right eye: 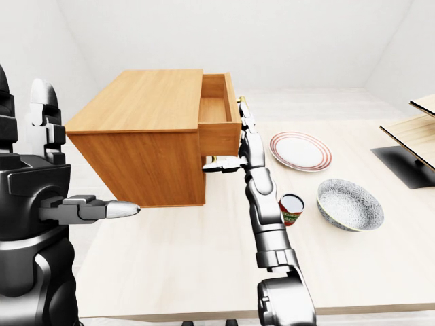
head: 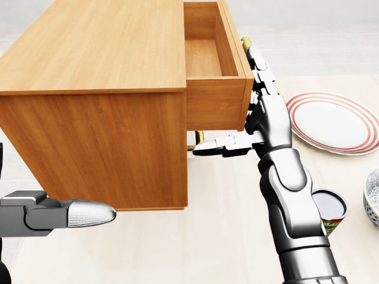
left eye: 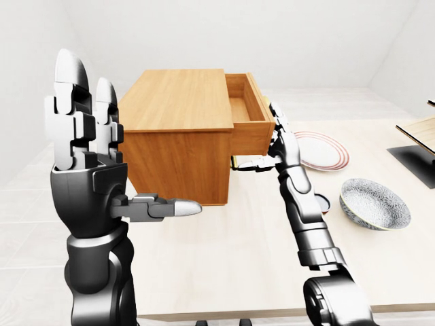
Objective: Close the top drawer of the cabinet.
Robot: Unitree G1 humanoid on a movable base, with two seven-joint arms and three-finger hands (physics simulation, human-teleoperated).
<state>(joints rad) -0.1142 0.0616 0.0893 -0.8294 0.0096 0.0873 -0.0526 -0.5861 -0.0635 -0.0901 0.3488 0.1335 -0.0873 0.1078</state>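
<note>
The wooden cabinet (head: 89, 53) fills the upper left of the head view. Its top drawer (head: 216, 103) stands pulled out to the right, and its inside shows empty. My right hand (head: 256, 109) is open, with the palm flat against the drawer front. Its fingers (head: 260, 68) lie over the brass handle (head: 245, 41), and the thumb (head: 216, 145) points left under the drawer. A second brass handle (head: 198, 139) shows below. My left hand (left eye: 95, 156) is raised at the left of the left-eye view, open, apart from the cabinet.
A red-rimmed white plate (head: 334, 121) lies right of the drawer. A can (head: 328, 210) stands beside my right forearm, and a patterned bowl (left eye: 374, 202) sits further right. A dark stand with wooden boards (left eye: 416, 153) is at the right edge.
</note>
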